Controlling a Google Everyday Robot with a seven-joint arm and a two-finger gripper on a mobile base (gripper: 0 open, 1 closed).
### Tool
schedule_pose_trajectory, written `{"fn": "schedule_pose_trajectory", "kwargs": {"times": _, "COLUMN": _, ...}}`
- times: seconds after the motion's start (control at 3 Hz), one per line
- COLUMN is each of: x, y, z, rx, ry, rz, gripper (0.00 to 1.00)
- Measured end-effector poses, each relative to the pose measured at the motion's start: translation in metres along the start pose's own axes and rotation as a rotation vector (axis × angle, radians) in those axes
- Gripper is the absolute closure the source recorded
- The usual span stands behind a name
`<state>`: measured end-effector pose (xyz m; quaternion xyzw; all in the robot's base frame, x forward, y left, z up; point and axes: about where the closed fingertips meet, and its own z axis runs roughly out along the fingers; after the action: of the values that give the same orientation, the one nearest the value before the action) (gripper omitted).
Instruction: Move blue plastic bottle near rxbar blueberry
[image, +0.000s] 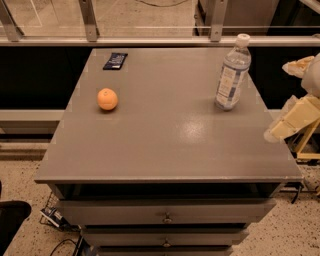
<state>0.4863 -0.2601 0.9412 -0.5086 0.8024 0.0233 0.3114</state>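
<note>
Bottle stands upright at the table's far right, well apart from the rxbar lying flat at the far-left corner. It looks light, thin-walled and slick, and tall enough to tip. Best taken around the middle, at the label, with a gentle squeeze. Gripper hangs off the right edge, near the bottle but not touching it. It is wide open.

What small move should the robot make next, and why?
Probably bring the hand in over the table toward the bottle. The hand hangs beside the table's right edge, apart from the bottle, which stands upright at the far right; the snack bar lies at the far left corner.
</note>
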Motion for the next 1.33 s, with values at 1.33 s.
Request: {"fn": "schedule_pose_trajectory", "kwargs": {"times": 1.33, "x": -0.018, "y": -0.129, "z": 0.057, "rx": 0.234, "ry": -0.699, "rz": 0.314, "gripper": 0.00}}
